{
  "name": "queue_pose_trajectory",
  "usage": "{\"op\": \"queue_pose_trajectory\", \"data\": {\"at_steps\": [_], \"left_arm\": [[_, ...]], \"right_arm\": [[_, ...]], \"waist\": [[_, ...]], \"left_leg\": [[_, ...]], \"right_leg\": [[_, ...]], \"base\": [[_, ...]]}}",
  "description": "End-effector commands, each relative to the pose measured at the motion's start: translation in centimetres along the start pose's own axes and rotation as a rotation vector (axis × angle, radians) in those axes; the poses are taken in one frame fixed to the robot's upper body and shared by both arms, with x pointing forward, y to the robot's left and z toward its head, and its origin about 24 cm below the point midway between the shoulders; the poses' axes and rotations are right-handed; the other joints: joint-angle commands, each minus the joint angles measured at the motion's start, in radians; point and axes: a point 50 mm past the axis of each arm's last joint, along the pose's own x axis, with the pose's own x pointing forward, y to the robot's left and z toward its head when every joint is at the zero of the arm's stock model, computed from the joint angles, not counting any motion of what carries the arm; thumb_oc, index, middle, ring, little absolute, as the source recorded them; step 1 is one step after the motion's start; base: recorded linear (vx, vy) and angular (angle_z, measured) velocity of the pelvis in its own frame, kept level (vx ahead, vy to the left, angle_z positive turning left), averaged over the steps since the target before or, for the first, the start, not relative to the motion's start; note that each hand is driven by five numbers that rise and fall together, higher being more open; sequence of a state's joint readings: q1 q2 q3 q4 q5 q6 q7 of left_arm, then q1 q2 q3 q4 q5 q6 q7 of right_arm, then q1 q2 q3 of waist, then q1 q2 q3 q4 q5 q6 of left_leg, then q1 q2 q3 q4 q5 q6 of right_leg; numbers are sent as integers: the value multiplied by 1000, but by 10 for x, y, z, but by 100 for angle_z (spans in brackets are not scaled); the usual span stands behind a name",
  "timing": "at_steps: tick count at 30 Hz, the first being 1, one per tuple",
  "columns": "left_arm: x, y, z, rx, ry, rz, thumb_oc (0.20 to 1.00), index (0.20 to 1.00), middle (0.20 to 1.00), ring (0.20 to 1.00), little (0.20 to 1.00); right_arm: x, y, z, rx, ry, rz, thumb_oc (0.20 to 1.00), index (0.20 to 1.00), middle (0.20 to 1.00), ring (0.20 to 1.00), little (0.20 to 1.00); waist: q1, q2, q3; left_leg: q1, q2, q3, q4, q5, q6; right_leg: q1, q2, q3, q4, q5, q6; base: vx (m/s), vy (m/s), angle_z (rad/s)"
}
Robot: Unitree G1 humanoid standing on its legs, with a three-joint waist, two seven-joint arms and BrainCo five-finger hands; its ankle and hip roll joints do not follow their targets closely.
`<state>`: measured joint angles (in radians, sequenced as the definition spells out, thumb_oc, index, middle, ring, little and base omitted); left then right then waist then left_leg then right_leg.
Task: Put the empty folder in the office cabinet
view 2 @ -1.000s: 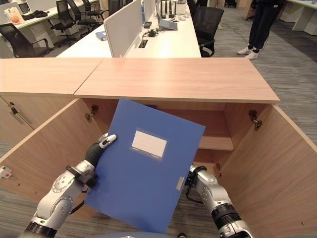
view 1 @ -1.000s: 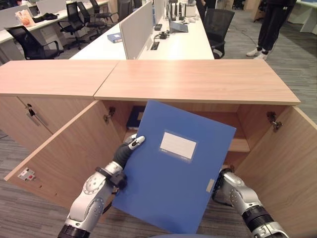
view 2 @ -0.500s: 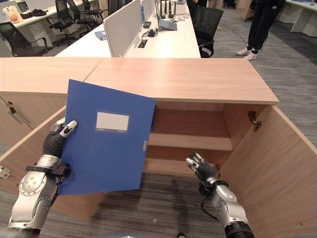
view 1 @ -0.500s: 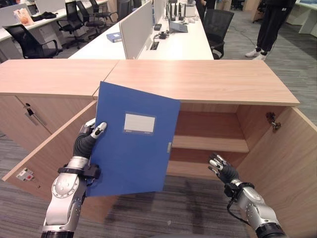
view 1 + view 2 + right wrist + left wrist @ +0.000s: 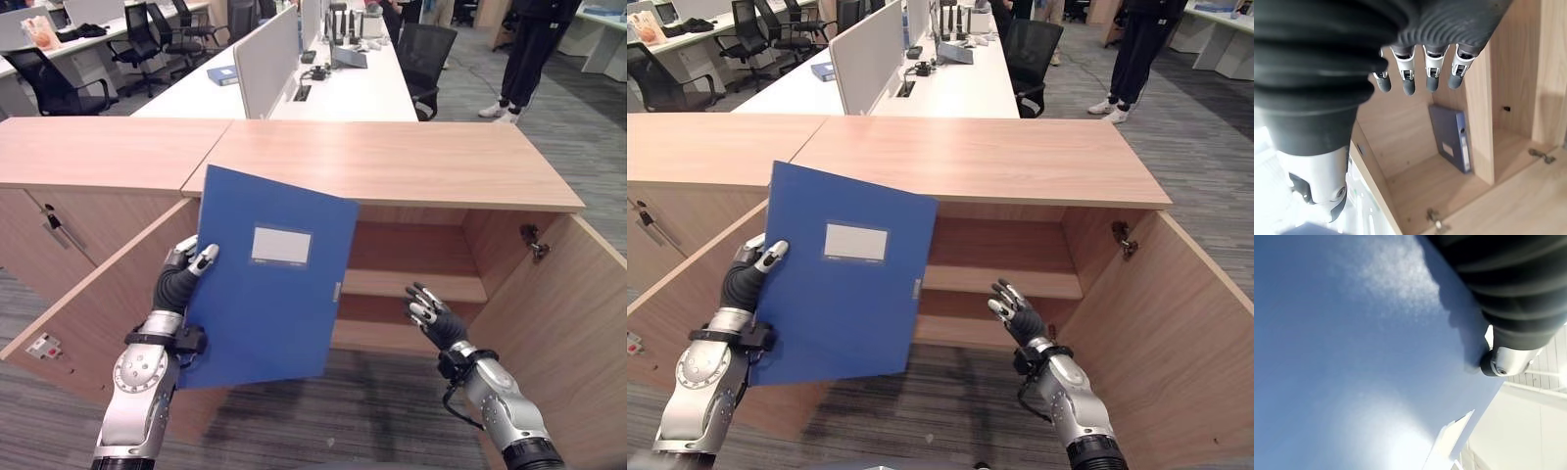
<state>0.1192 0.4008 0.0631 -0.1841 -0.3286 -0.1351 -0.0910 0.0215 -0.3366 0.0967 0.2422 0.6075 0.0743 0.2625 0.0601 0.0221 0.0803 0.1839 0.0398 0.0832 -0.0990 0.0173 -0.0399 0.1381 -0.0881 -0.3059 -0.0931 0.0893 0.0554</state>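
While the left hand (image 5: pixel 179 281) clamps the blue folder (image 5: pixel 265 279) upright by its edge, the cabinet (image 5: pixel 392 162) stands wide open.
Folder hangs at nine o'clock before the opening, fingers (image 5: pixel 204 258) curled over its edge, likely so it can slide in spine-first. Right hand (image 5: pixel 1017 313) at four o'clock, fingers spread, empty, clear of the path. Inside: bare shelf (image 5: pixel 411 284), plus another blue binder (image 5: pixel 1452 138) standing against a wooden divider.

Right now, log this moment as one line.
left robot hand: holding blue folder upright | right robot hand: open, empty, before shelf | cabinet: doors open | folder: not yet inside
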Motion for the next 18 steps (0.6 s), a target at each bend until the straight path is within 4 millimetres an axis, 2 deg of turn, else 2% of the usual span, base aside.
{"op": "queue_pose_trajectory", "data": {"at_steps": [1,9,14,18], "left_arm": [[19,-8,36,-14,-210,-81,200,200,200,200,200],[32,-31,43,-80,-254,-174,200,200,200,200,200],[34,-40,46,-99,-272,-212,200,200,200,200,200],[35,-42,46,-109,-274,-211,200,200,200,200,200]], "right_arm": [[22,27,41,-52,-153,152,1000,1000,1000,1000,1000],[32,73,48,-79,-165,389,1000,1000,1000,1000,1000],[34,93,45,-88,-145,486,1000,1000,1000,1000,1000],[33,102,44,-84,-143,527,1000,1000,1000,1000,1000]], "waist": [[-4,-29,1],[-10,-27,7],[-13,-28,8],[-14,-29,8]], "left_leg": [[23,40,-4,12,-86,-62],[19,43,0,12,-79,-64],[16,44,6,12,-77,-65],[13,45,7,12,-75,-66]], "right_leg": [[87,-83,45,20,-126,110],[81,-83,49,21,-120,109],[76,-85,53,20,-116,109],[72,-84,53,19,-115,109]], "base": [[-23,-8,-10],[-11,-5,-5],[0,0,0],[0,0,0]]}}
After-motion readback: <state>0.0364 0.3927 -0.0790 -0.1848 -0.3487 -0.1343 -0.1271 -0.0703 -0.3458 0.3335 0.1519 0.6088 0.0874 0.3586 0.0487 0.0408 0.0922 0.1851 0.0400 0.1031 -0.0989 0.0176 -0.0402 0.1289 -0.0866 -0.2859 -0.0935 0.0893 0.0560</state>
